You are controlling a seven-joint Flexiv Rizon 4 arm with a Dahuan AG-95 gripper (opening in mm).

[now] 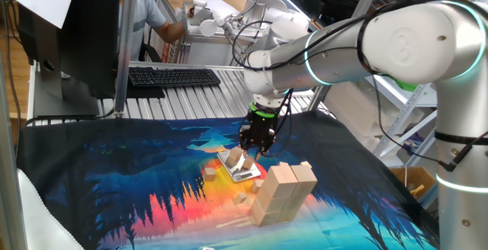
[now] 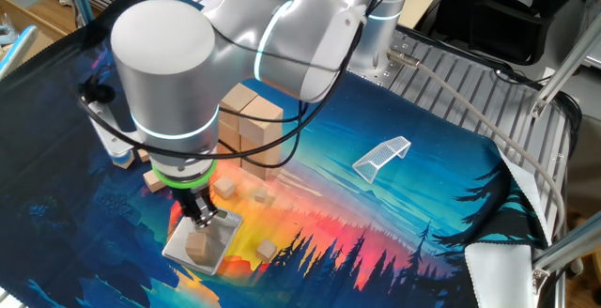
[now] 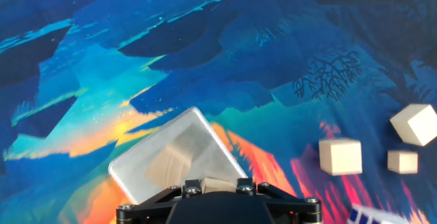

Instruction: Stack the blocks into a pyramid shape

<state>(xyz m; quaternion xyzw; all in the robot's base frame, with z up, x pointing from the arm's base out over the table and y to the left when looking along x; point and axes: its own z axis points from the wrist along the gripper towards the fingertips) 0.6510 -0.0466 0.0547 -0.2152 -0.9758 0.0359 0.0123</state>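
— Tabletop cover is a soft printed cloth (image 1: 114, 174), deep blue with an orange forest sunset. What lies on it?

— One flat silver-grey plate (image 3: 198, 132), smooth metal with rounded corners. Everything else I place from that.

— And the end effector (image 2: 202, 219)?

— It points straight down over the plate, jaws narrow, and from the hand view they seem to pinch a small cube (image 2: 197, 244) of pale bare wood, just above the plate's surface. Its sides look about equal, so I can tell no long axis.

— The bigger pieces?

— Tan bricks (image 1: 282, 189), square-edged and unpainted, are packed side by side just beside the plate; they seem to be stacked in layers. Loose cubes (image 3: 340, 157) lie near the plate on the orange part.

— Anything in the way?

— The white arm (image 2: 164, 54) hides part of the bricks. A white mesh piece (image 2: 383, 156) lies well apart from the plate, and a black keyboard (image 1: 174, 76) sits beyond the cloth
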